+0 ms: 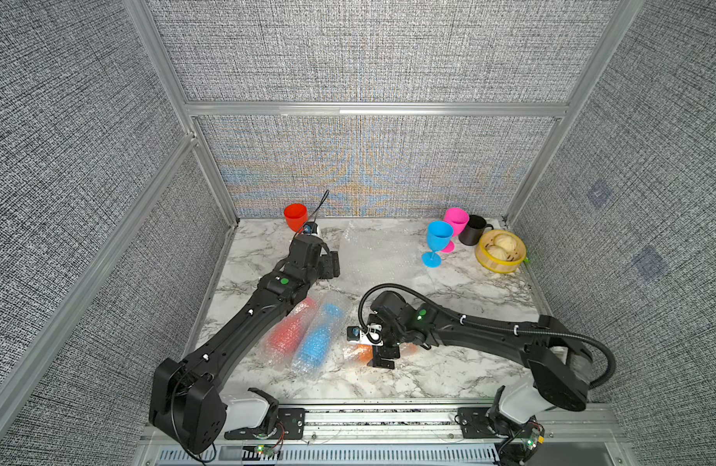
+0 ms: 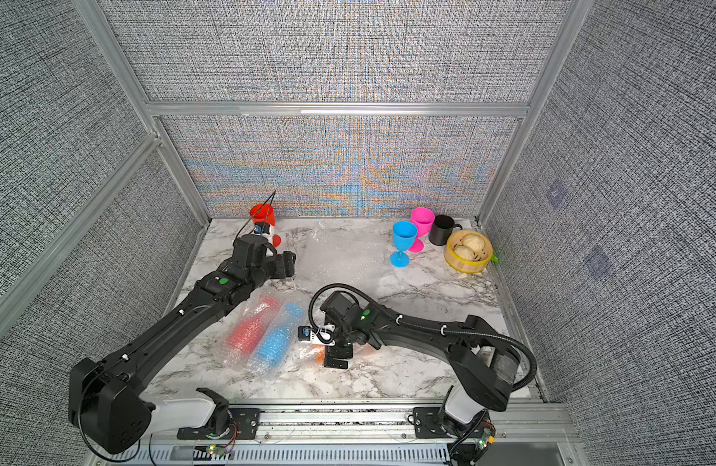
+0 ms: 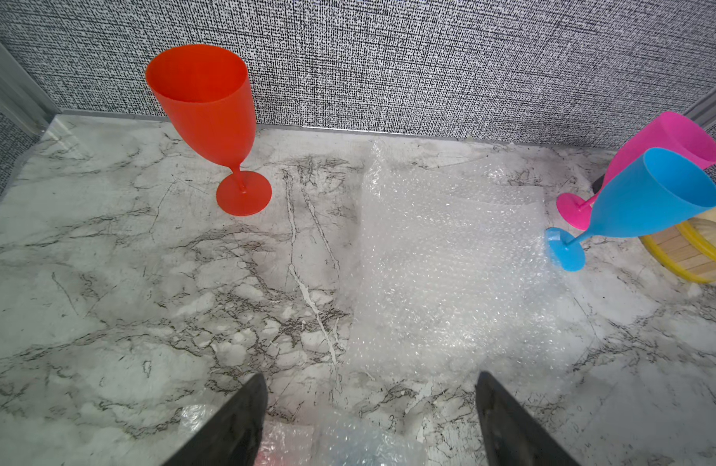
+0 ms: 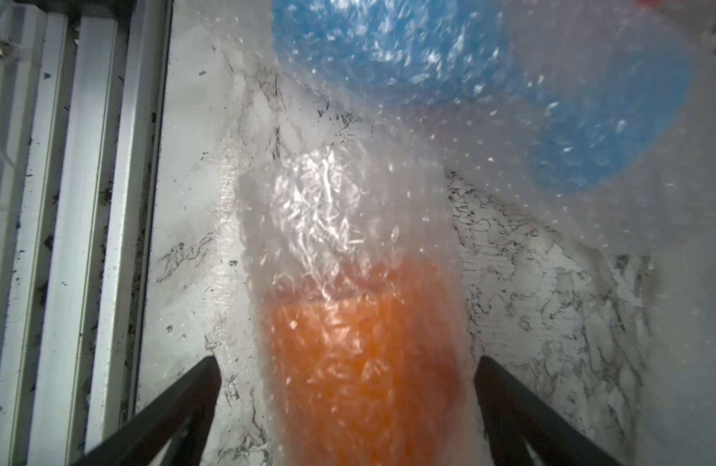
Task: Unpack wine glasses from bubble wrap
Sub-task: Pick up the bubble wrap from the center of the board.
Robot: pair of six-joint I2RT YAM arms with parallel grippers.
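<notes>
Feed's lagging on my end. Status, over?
Left end effector open, empty. Right end effector open, astride wrapped orange glass. Wrapped blue glass alongside; nothing blocking.

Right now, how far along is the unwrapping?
Done: red goblet, pink goblet and blue goblet stand bare; loose bubble wrap lies flat. In hand: right jaws open astride the wrapped orange goblet. Remaining: that one, plus wrapped red goblet and wrapped blue goblet.

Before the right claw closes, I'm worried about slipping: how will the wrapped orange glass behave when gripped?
The orange glass lies on its side, so a nudge would probably roll it. Its bubble wrap looks shiny and loose, so the open right claw astride it may squash or slide on the wrap before biting. It looks plastic, so likely light.
</notes>
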